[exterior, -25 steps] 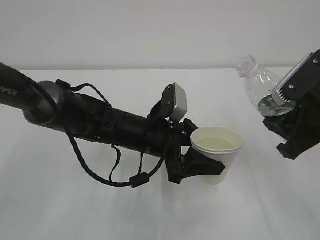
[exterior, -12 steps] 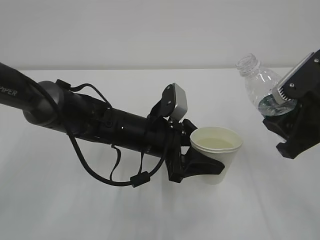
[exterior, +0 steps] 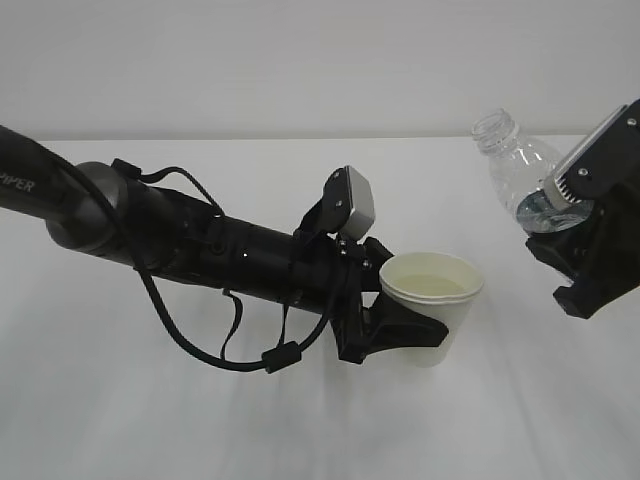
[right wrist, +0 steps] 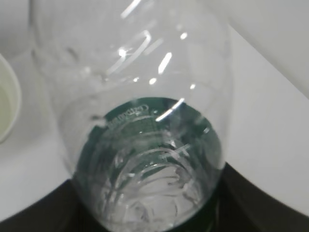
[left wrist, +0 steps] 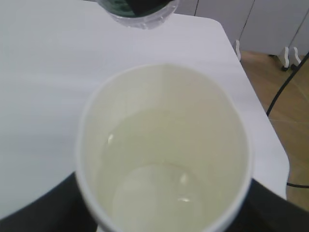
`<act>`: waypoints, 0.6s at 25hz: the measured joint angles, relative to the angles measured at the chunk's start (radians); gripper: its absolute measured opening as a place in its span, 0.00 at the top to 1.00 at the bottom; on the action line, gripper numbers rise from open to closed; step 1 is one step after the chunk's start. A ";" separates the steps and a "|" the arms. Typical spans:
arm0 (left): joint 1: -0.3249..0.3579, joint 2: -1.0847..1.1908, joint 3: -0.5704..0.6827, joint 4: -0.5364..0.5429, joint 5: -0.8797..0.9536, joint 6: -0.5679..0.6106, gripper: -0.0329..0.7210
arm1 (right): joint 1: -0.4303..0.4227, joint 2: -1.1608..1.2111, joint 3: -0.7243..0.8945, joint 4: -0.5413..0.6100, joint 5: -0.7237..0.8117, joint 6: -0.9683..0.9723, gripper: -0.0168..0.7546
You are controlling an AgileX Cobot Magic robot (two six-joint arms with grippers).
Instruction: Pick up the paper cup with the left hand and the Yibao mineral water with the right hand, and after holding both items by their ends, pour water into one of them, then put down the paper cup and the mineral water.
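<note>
Exterior view: paper cup upright, clamped around its lower wall by the left pincer, base at or just above the white table — cannot tell which. Pale liquid inside, seen plainly from the left wrist view. Up and to the right, well apart from the cup, Yibao mineral water gripped at its green-labelled lower body by the right pincer, uncapped neck tilted up and toward the left. From the right wrist view, clear ribbed bottle filling the frame, black fingers on either side.
</note>
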 joint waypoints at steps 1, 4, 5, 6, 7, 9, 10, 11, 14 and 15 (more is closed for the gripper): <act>0.000 0.000 0.000 0.000 0.000 0.000 0.32 | 0.000 0.000 0.000 0.000 0.000 0.000 0.42; 0.000 0.000 0.000 -0.002 0.001 0.000 0.32 | 0.000 0.000 0.000 0.000 0.000 0.000 0.42; 0.000 0.000 0.000 -0.004 0.002 0.000 0.32 | 0.000 0.000 0.000 -0.001 0.000 0.000 0.42; 0.000 0.000 0.000 -0.010 0.002 0.000 0.32 | 0.000 0.000 0.000 -0.001 0.000 0.000 0.42; 0.000 0.000 0.000 -0.016 0.002 -0.002 0.32 | 0.000 0.000 0.000 -0.002 0.000 0.000 0.42; 0.000 0.000 0.000 -0.034 0.002 -0.001 0.32 | 0.000 0.000 0.000 -0.005 0.000 0.000 0.42; 0.000 0.000 0.000 -0.041 0.002 -0.001 0.32 | 0.000 0.000 0.000 -0.007 0.000 0.002 0.42; 0.000 0.000 0.000 -0.043 0.002 -0.001 0.32 | 0.000 0.000 0.000 -0.010 0.000 0.002 0.42; 0.014 0.000 0.000 -0.047 0.002 0.003 0.32 | 0.000 0.000 0.000 -0.012 0.000 0.002 0.42; 0.021 0.000 0.000 -0.050 0.002 0.004 0.32 | 0.000 0.000 0.000 -0.014 0.000 0.002 0.42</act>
